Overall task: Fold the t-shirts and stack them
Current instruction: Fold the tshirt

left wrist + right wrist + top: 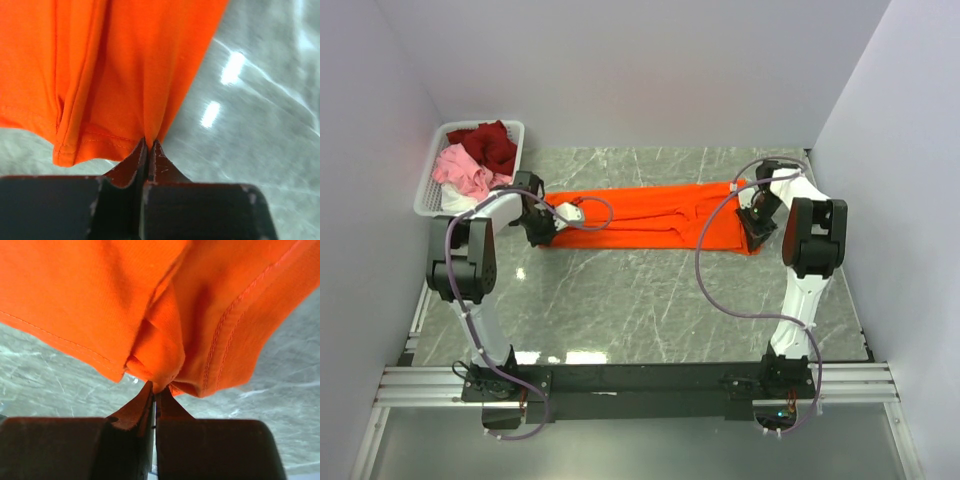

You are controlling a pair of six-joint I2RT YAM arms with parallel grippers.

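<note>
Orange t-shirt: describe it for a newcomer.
On the marble table, towards its back, the orange t-shirt lies stretched, left hand and right hand pinching its ends. It alone is orange; the dark red shirt and pink shirt sit in the basket.

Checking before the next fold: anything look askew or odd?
Nothing spilled or damaged. The orange t-shirt is bunched where the right gripper pinches it, so that end lies uneven; at the left gripper it looks smoother.

I work in a robot lab cell. Bare white walls (620, 60) box in a marble-look table (650, 310). My left arm (470, 265) and right arm (815, 240) are bolted to an aluminium rail (420, 385) at its near edge, with loose cables (700, 262) looping off them.
</note>
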